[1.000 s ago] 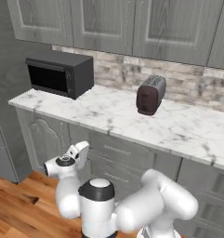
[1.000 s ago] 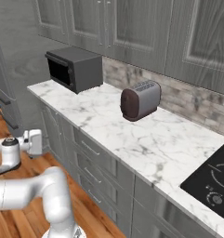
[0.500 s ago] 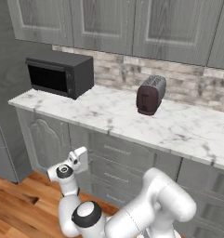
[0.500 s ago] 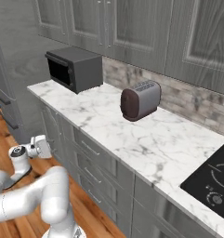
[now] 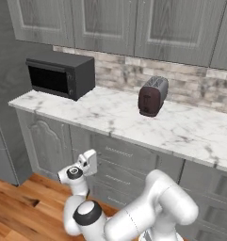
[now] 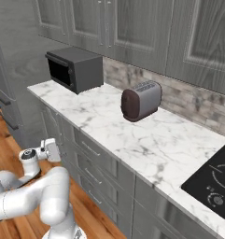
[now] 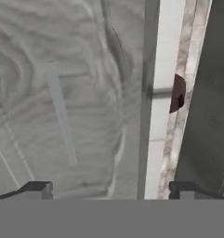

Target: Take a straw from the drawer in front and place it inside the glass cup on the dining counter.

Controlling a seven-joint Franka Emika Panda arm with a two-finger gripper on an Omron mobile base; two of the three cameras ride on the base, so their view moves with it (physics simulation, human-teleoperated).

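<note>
The drawer [image 7: 62,116] sits rigid ahead between the gripper's [image 7: 108,189] wide-spread fingers [image 7: 36,188]; likely best grasped across its slim handle [image 7: 61,114].

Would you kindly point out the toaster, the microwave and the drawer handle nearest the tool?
toaster [image 5: 153,96]: left base view, its dark front side.
microwave [image 6: 62,72]: right base view, its door.
drawer handle [image 7: 61,113]: hand view, middle of the bar.
tool [image 7: 108,189]: hand view, between its tips.

You have a black microwave [image 5: 60,74] and dark toaster [image 5: 152,96] well apart on the marble worktop [image 5: 190,132].
</note>
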